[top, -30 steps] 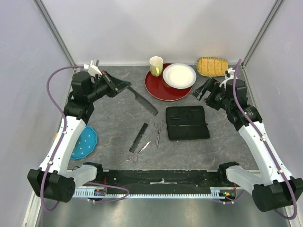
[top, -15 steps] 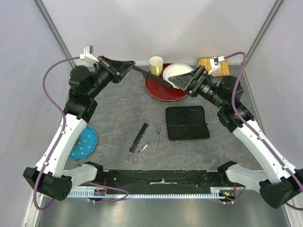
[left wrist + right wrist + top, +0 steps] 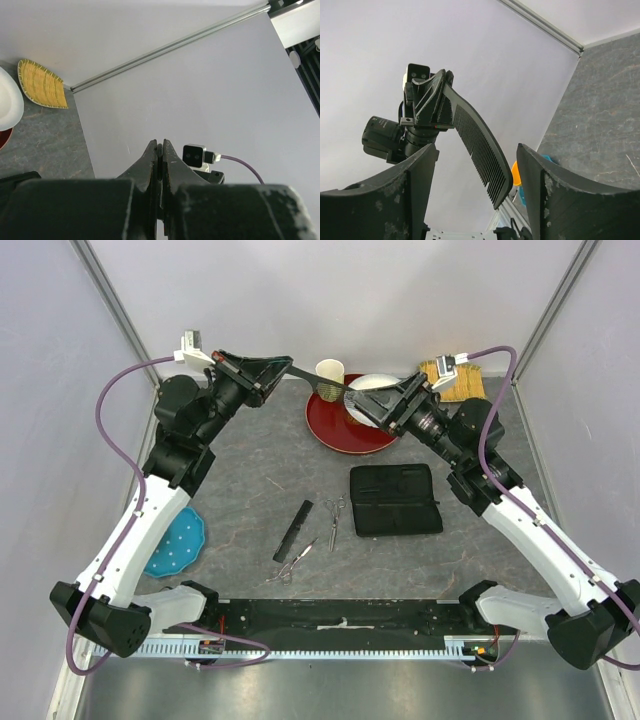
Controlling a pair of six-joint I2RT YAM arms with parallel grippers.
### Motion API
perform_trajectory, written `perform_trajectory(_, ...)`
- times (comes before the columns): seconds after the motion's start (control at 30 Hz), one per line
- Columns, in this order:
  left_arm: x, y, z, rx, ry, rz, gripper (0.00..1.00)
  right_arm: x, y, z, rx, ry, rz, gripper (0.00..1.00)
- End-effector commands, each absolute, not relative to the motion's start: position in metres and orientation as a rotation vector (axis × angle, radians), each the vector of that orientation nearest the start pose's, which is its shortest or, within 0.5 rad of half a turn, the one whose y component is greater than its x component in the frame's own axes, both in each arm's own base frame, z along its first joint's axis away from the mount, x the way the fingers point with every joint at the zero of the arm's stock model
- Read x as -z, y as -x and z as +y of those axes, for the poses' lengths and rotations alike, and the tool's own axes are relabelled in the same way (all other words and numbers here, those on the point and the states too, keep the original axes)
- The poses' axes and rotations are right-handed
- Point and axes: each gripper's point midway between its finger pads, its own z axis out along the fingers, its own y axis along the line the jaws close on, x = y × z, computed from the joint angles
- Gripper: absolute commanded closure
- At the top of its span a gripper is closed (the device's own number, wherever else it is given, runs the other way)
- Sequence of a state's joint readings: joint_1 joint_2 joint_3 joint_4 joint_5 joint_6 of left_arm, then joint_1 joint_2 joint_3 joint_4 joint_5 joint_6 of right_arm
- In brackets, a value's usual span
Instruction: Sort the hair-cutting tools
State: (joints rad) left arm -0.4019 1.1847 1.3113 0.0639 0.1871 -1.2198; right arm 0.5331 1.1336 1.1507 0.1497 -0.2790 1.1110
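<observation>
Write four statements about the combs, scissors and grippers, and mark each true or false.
1. The left gripper is shut on the long comb, held up off the table. True.
2. The right gripper is shut. False: its fingers are open, with the long comb's free end between them.
3. Both scissors lie on the table. True.
4. The short comb lies inside the case. False: it lies on the table, left of the case.
</observation>
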Motion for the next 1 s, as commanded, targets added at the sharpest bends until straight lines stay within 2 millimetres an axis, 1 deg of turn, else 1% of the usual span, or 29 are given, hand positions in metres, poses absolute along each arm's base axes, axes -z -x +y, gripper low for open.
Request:
perform_trajectory(0.0,-0.515,-0.327,-0.211,1.507,0.468,1.358,0.98,-0.478,-0.282,0.261,-1.562,-0.194,1.462,0.30)
perform_trajectory(0.03,-0.515,-0.327,-0.212,1.512,0.470,1.358,0.98,-0.478,-0.284,0.261,-1.558,-0.199,1.460,0.33)
perform_trajectory(0.1,-0.516,-0.326,-0.212,1.519,0.471,1.358,0.98,-0.480,-0.284,0.261,-1.559,-0.195,1.452,0.35)
perform_trajectory(0.23,-0.514,-0.325,-0.213,1.540,0.485,1.370,0.98,-0.483,-0.284,0.262,-1.564,-0.184,1.435,0.44)
perform_trajectory(0.43,-0.507,-0.327,-0.214,1.554,0.519,1.389,0.98,-0.489,-0.284,0.267,-1.603,-0.160,1.401,0.52)
perform_trajectory(0.5,-0.508,-0.328,-0.215,1.558,0.515,1.378,0.98,-0.490,-0.285,0.269,-1.618,-0.156,1.396,0.53)
perform_trajectory(0.57,-0.509,-0.328,-0.216,1.567,0.508,1.372,0.98,-0.488,-0.286,0.270,-1.632,-0.165,1.401,0.58)
perform_trajectory(0.6,-0.509,-0.330,-0.217,1.568,0.507,1.374,0.98,-0.487,-0.287,0.271,-1.632,-0.165,1.401,0.60)
perform_trajectory(0.63,-0.507,-0.330,-0.218,1.569,0.505,1.377,0.98,-0.487,-0.287,0.271,-1.632,-0.165,1.401,0.66)
perform_trajectory(0.7,-0.505,-0.332,-0.218,1.568,0.506,1.383,0.98,-0.485,-0.288,0.271,-1.629,-0.171,1.404,0.73)
perform_trajectory(0.73,-0.504,-0.332,-0.219,1.567,0.505,1.385,0.98,-0.485,-0.289,0.270,-1.620,-0.170,1.401,0.78)
perform_trajectory(0.8,-0.499,-0.332,-0.217,1.554,0.512,1.392,0.98,-0.483,-0.289,0.271,-1.610,-0.168,1.415,0.85)
perform_trajectory(0.83,-0.497,-0.332,-0.216,1.536,0.506,1.393,0.95,-0.481,-0.291,0.271,-1.600,-0.171,1.421,0.94)
perform_trajectory(0.87,-0.494,-0.332,-0.214,1.521,0.510,1.398,0.89,-0.476,-0.294,0.271,-1.581,-0.175,1.447,0.98)
perform_trajectory(0.9,-0.480,-0.334,-0.213,1.493,0.535,1.441,0.73,-0.472,-0.295,0.272,-1.572,-0.173,1.460,1.00)
perform_trajectory(0.93,-0.478,-0.331,-0.210,1.474,0.529,1.448,0.65,-0.469,-0.296,0.272,-1.559,-0.168,1.474,1.00)
perform_trajectory(0.97,-0.473,-0.331,-0.206,1.450,0.530,1.460,0.57,-0.460,-0.299,0.272,-1.524,-0.167,1.514,1.00)
